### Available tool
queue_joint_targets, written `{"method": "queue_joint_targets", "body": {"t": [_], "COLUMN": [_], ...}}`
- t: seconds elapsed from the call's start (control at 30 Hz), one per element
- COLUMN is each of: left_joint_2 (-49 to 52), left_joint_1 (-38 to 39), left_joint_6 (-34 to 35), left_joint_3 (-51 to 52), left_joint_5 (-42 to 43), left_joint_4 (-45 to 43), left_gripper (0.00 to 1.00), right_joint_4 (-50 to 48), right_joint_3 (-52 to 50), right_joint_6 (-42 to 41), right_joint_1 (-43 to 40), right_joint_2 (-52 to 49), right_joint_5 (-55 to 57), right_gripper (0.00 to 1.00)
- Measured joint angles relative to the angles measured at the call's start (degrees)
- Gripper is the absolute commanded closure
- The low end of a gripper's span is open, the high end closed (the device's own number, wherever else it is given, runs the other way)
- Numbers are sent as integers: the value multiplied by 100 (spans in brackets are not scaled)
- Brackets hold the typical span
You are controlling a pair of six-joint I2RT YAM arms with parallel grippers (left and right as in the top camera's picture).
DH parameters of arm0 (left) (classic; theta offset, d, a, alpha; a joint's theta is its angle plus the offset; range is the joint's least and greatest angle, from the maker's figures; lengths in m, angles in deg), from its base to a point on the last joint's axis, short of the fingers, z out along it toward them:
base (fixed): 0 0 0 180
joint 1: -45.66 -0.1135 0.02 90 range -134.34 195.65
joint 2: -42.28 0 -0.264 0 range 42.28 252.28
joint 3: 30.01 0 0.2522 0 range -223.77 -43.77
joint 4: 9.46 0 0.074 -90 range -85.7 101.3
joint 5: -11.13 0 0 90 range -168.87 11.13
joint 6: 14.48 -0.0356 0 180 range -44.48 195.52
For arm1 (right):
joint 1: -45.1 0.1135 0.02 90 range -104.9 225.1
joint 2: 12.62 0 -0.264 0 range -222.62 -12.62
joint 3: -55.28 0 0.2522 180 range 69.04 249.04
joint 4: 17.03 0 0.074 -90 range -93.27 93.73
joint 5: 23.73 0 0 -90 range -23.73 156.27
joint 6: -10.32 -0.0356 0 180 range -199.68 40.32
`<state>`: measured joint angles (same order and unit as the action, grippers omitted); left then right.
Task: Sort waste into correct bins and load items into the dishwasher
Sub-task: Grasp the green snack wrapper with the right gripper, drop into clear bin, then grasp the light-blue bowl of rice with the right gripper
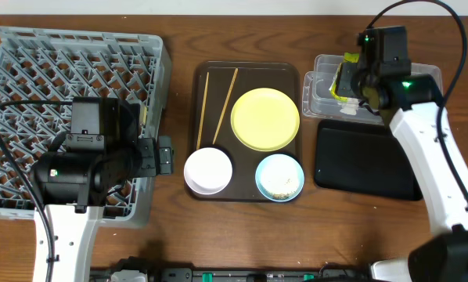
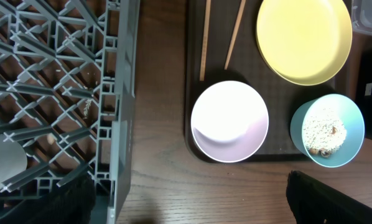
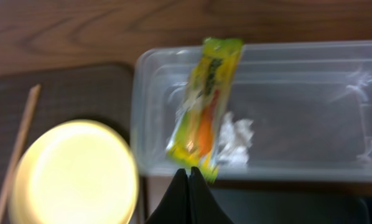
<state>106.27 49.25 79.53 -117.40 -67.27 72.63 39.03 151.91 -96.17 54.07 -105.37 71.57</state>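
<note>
From overhead we see the rack (image 1: 30, 70) at the left of the table (image 1: 171, 235). The left gripper (image 1: 165, 155) hangs at its right near corner, released and empty. In the middle lies the brown tray (image 1: 285, 77). It bears the two chopsticks (image 1: 203, 110) at its far left, the plate (image 1: 265, 119) at its far right, the white bowl (image 1: 209, 171) at near left and the blue bowl (image 1: 279, 176) at near right. Crumbs (image 1: 281, 184) lie in the blue bowl. At the far right stands the tub (image 1: 322, 78), with the black tray (image 1: 367, 160) just on its near side. The right gripper (image 1: 347, 86) hangs over the tub, and a bit of the wrapper (image 1: 340, 90) shows under it.

From the left wrist we see the fingers (image 2: 335, 199) spread wide with nothing between them. The rack's wall is at the left. Both bowls, the plate and the chopsticks sit on the brown tray, untouched.

From the right wrist, in a blurred picture, we see the fingers clenched together. The wrapper's near end lies free below their tips. The wrapper stretches away over the tub, from its near wall to its far rim. The scrap (image 3: 236, 140) lies inside the tub, just right of the wrapper. The plate and both chopsticks show at the left.
</note>
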Motion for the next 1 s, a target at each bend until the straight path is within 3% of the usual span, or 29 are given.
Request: {"method": "queue_joint_targets", "body": {"t": [0.33, 0.7, 0.83, 1.0], "left_joint_2": [0, 0, 0, 0], "left_joint_1": [0, 0, 0, 0], "left_joint_6": [0, 0, 0, 0], "left_joint_3": [0, 0, 0, 0], "left_joint_5": [0, 0, -2, 0], "left_joint_4": [0, -2, -13, -2], "left_gripper": [2, 2, 2, 2], "right_joint_4": [-1060, -1290, -380, 1307], "right_joint_3": [-22, -52, 13, 76], "right_joint_6": [-203, 192, 326, 605], "right_joint_1": [-59, -26, 9, 579], "right_joint_2": [-1810, -1375, -483, 127], "right_joint_5": [302, -916, -1054, -1510], "right_gripper": [99, 97, 87, 59]}}
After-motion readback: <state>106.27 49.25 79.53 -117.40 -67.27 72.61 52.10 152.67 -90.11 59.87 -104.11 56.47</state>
